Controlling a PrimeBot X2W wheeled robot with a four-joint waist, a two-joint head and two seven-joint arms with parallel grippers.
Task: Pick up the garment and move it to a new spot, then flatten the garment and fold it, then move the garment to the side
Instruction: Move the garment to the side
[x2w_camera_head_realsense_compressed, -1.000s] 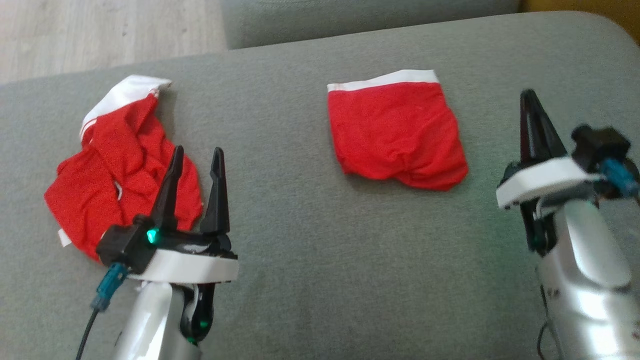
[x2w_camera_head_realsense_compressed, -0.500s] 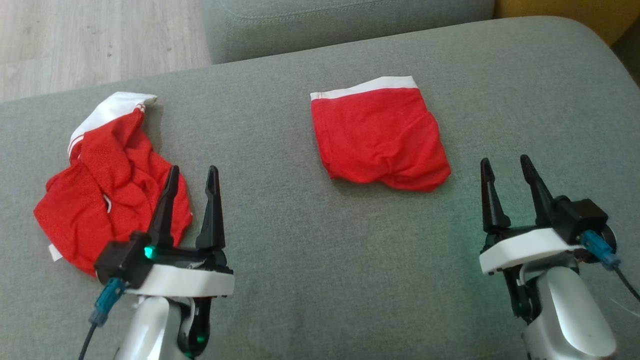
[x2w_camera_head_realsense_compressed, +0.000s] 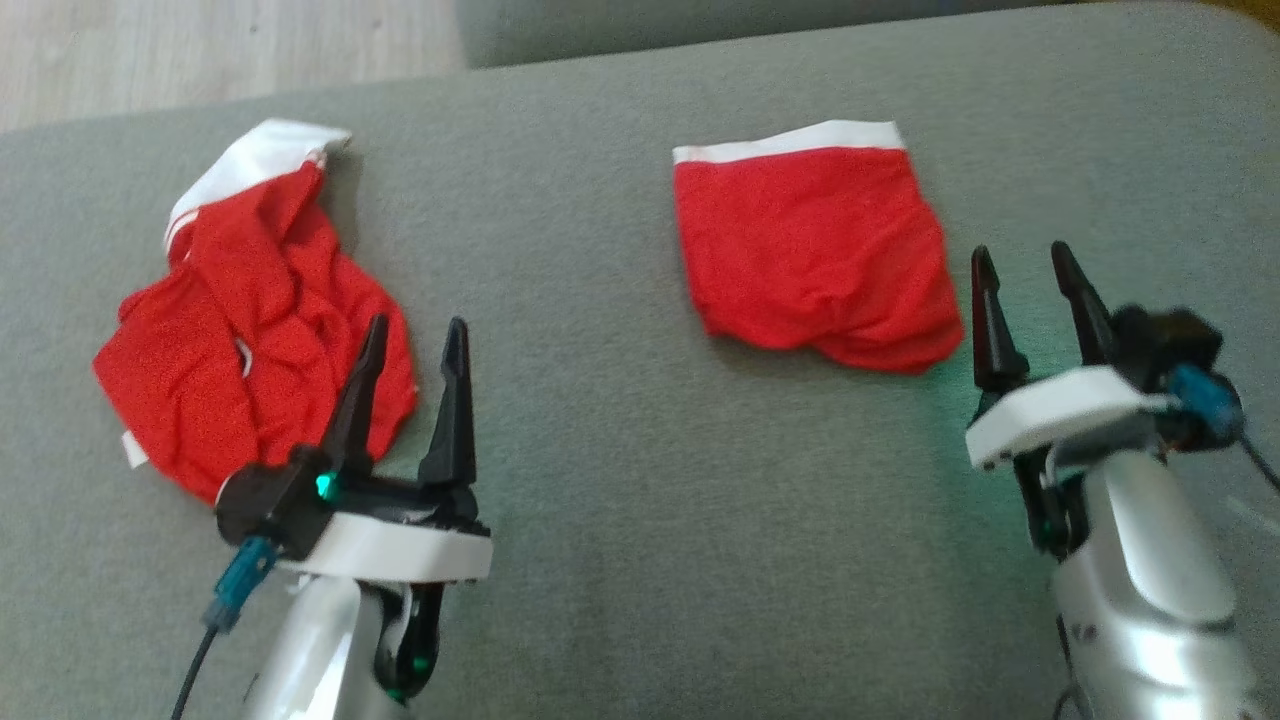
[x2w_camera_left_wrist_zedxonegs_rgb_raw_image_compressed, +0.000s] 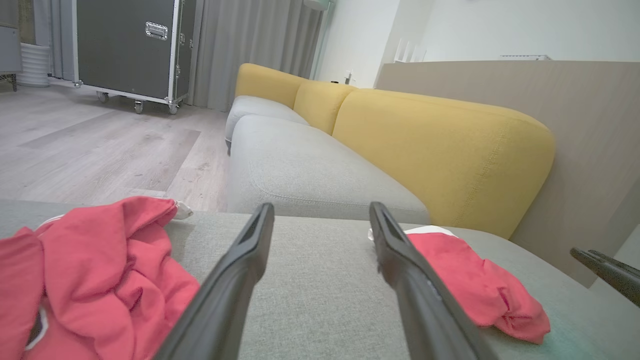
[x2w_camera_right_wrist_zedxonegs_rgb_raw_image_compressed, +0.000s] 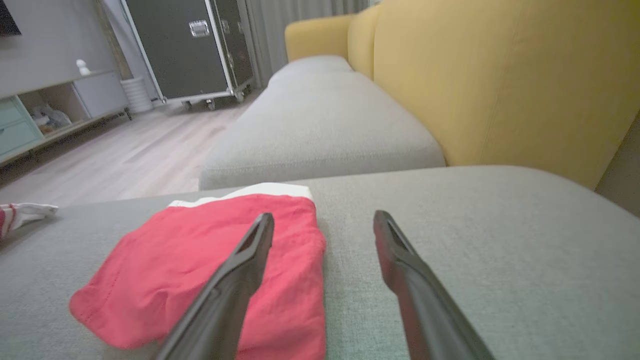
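Wide and flat, the grey cushion (x2w_camera_head_realsense_compressed: 620, 520) serves as the work surface, with a yellow backrest (x2w_camera_left_wrist_zedxonegs_rgb_raw_image_compressed: 440, 135) along its far side and a wooden floor (x2w_camera_left_wrist_zedxonegs_rgb_raw_image_compressed: 100, 145) and wheeled black case (x2w_camera_left_wrist_zedxonegs_rgb_raw_image_compressed: 125, 45) beyond. Two red garments with white waistbands lie on it, well apart. The folded garment (x2w_camera_head_realsense_compressed: 815, 255) rests toward the robot's right as a compact, fairly neat rectangle, waistband at the far edge and a few soft ripples along its near edge. The crumpled garment (x2w_camera_head_realsense_compressed: 250, 320) sits toward the left in a twisted heap, waistband bunched at the far end. The left gripper (x2w_camera_head_realsense_compressed: 417, 322) hovers just beside the heap's near right edge, jaws spread and empty. The right gripper (x2w_camera_head_realsense_compressed: 1022, 250) hovers just beside the folded piece's right edge, jaws likewise apart and holding nothing. Judging from this layout, one piece looks nearly finished: flattened, folded and set down. The heap on the left appears untouched, so its whole cycle of lifting, moving, flattening, folding and setting aside seems to remain. Whether the folded piece already lies at its final side spot cannot be told.
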